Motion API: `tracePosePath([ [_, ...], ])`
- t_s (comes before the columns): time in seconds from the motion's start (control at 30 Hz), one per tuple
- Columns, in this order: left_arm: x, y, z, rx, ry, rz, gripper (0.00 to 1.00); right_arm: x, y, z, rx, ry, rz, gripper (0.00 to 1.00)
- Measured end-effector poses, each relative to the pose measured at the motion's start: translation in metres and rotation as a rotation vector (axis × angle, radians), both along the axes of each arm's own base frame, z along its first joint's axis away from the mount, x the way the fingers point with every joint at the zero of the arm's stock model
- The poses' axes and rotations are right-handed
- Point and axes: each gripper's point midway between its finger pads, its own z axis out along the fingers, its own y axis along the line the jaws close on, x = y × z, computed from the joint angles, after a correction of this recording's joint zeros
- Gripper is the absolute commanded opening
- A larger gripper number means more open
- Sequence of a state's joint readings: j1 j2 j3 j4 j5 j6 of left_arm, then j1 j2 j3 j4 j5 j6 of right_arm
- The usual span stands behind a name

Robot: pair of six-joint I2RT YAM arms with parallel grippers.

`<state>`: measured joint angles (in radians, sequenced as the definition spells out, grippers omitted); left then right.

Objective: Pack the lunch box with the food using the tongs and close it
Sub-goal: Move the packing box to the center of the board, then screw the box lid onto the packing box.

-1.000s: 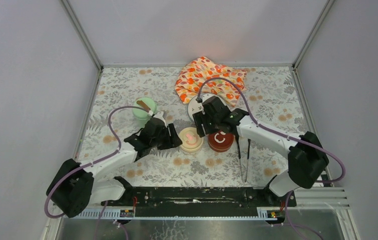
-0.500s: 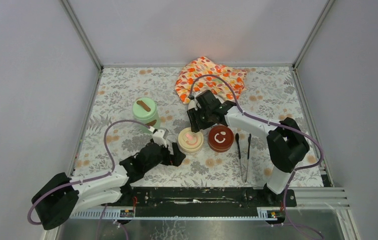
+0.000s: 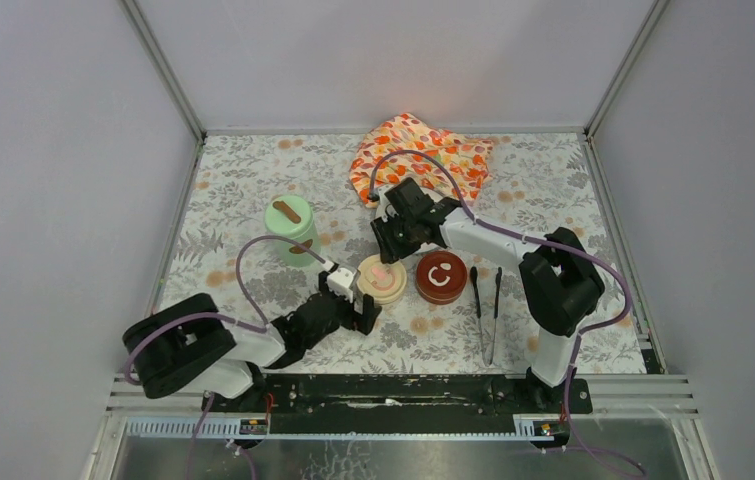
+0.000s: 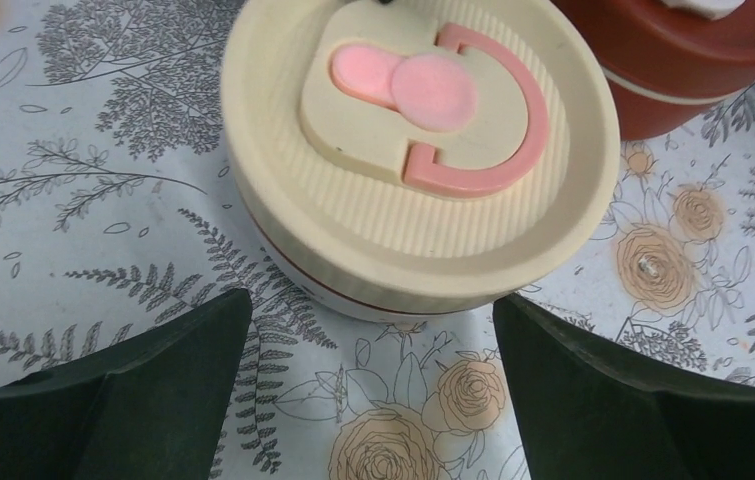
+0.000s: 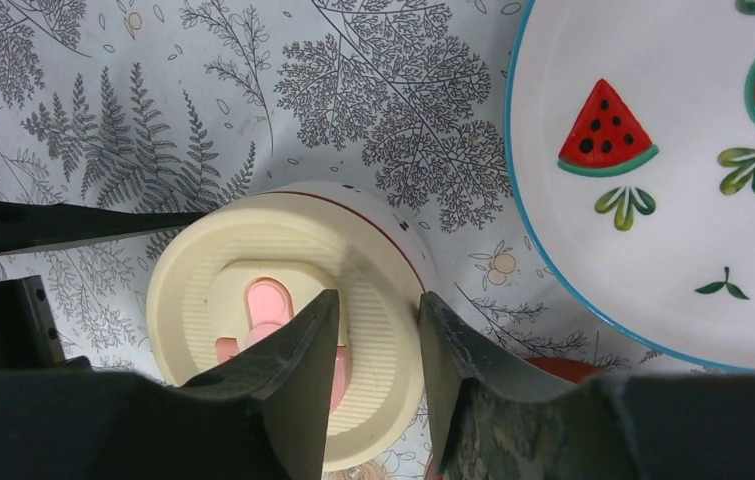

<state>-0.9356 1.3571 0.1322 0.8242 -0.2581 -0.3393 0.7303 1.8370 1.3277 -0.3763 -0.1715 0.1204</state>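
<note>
Just ahead of the left gripper point(image 3: 358, 312), held low on a folded arm, the cream-lidded bowl point(image 4: 418, 150) is framed by widely spread, empty jaws and is not touched. Over that bowl the right gripper point(image 5: 378, 320) is pointed downward, jaws partly parted, nothing clasped. Right of it the dark red-lidded bowl point(image 3: 441, 277) is stood just beside the cream one. Further right the tongs point(image 3: 486, 310) are laid flat, long axis near-to-far, joined end toward the bases. Green pot point(image 3: 290, 228): far-left of the left gripper. Plate point(image 5: 653, 200): beside the right gripper. Cloth point(image 3: 423, 155): beyond it.
</note>
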Motion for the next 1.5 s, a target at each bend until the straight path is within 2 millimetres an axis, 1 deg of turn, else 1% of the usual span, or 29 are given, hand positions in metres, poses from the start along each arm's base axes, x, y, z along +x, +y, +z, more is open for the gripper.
tracePosePath([
  [0.07, 0.002, -0.002, -0.003, 0.009, -0.015, -0.008, 0.99, 0.0, 0.001, 0.0, 0.001, -0.001, 0.012, 0.4],
  [0.2, 0.004, -0.007, -0.009, 0.011, -0.051, -0.031, 0.98, 0.001, 0.002, -0.001, 0.005, 0.004, 0.03, 0.33],
  [0.27, 0.005, -0.011, -0.009, 0.009, -0.07, -0.042, 0.99, 0.001, 0.001, -0.004, 0.002, 0.008, 0.035, 0.28],
  [0.33, 0.006, -0.012, -0.01, 0.014, -0.092, -0.048, 0.98, 0.002, -0.001, -0.006, -0.001, 0.011, 0.036, 0.25],
  [0.4, 0.008, -0.013, -0.011, 0.021, -0.112, -0.047, 0.98, 0.003, -0.002, -0.006, 0.001, 0.012, 0.038, 0.21],
  [0.43, 0.009, -0.013, -0.011, 0.024, -0.121, -0.043, 0.98, 0.004, -0.002, -0.006, 0.0, 0.011, 0.039, 0.16],
  [0.5, 0.011, -0.012, -0.012, 0.031, -0.137, -0.035, 0.96, 0.004, -0.003, -0.006, 0.0, 0.01, 0.04, 0.09],
  [0.53, 0.012, -0.012, -0.012, 0.032, -0.142, -0.032, 0.94, 0.004, -0.003, -0.006, -0.001, 0.009, 0.041, 0.08],
  [0.6, 0.013, -0.012, -0.012, 0.031, -0.152, -0.023, 0.87, 0.005, -0.004, -0.006, 0.002, 0.005, 0.039, 0.07],
  [0.67, 0.013, -0.013, -0.012, 0.027, -0.159, -0.017, 0.82, 0.006, -0.006, -0.006, 0.002, -0.006, 0.031, 0.07],
  [0.83, 0.013, -0.015, -0.013, 0.036, -0.168, -0.004, 0.74, 0.002, -0.016, -0.008, -0.004, -0.021, -0.019, 0.07],
  [1.1, 0.011, -0.021, -0.014, 0.049, -0.162, 0.005, 0.7, -0.007, -0.035, -0.008, -0.027, -0.053, -0.143, 0.09],
  [1.37, 0.011, -0.022, -0.014, 0.043, -0.143, 0.024, 0.7, -0.015, -0.042, -0.009, -0.019, -0.066, -0.223, 0.11],
  [1.5, 0.013, -0.019, -0.014, 0.038, -0.137, 0.053, 0.7, -0.026, -0.046, -0.008, -0.014, -0.042, -0.244, 0.12],
])
